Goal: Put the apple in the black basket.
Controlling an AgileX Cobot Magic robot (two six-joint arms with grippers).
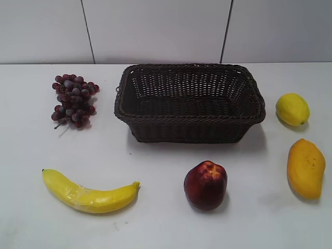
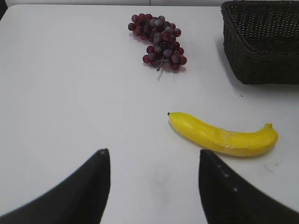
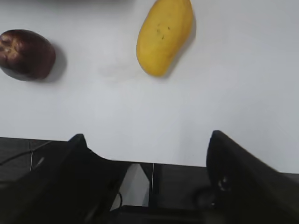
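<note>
The left gripper (image 2: 154, 186) is hanging partly open over bare table near the banana (image 2: 224, 136). The apple (image 1: 205, 184) is sitting just in front of the basket (image 1: 190, 102) (nothing is touching it). The right gripper (image 3: 149, 182), wide open and nearer, is looking like the better one to come down around the apple's middle.

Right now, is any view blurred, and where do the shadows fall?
Exterior view: sharp, even light, soft shadow beneath the apple and in front of the black basket. Left wrist view: clear. Right wrist view: softer focus, the apple shadowed on its right.

left gripper partly open, right spread wide, both empty
</note>
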